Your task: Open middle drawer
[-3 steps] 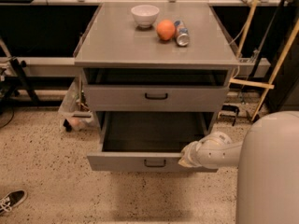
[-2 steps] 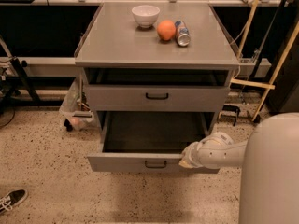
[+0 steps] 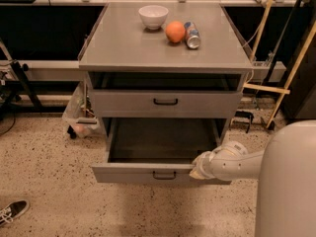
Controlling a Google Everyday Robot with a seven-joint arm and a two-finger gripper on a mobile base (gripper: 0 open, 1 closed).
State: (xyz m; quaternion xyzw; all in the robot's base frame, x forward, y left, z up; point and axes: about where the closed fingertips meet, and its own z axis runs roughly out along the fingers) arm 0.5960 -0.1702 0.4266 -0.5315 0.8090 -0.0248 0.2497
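The middle drawer [image 3: 148, 173] is a wide grey drawer with a small black bar handle [image 3: 164, 175]. It stands pulled out from the cabinet, and its inside [image 3: 160, 139] is dark and empty. My gripper [image 3: 198, 167] is white and sits at the top edge of the drawer's front, right of the handle, near its right corner. My forearm [image 3: 237, 163] reaches in from the right. The drawer above [image 3: 165, 102] is partly pulled out. Anything below the pulled-out drawer is hidden.
On the cabinet top [image 3: 123, 43] stand a white bowl [image 3: 153, 16], an orange [image 3: 175, 31] and a can lying on its side [image 3: 191, 35]. My robot body [image 3: 286, 181] fills the lower right. Wooden poles [image 3: 291, 73] lean at the right. A shoe [image 3: 12, 212] lies at the lower left.
Almost nothing differs. The drawer stays pulled out and my gripper stays at its front edge, shifted only very slightly.
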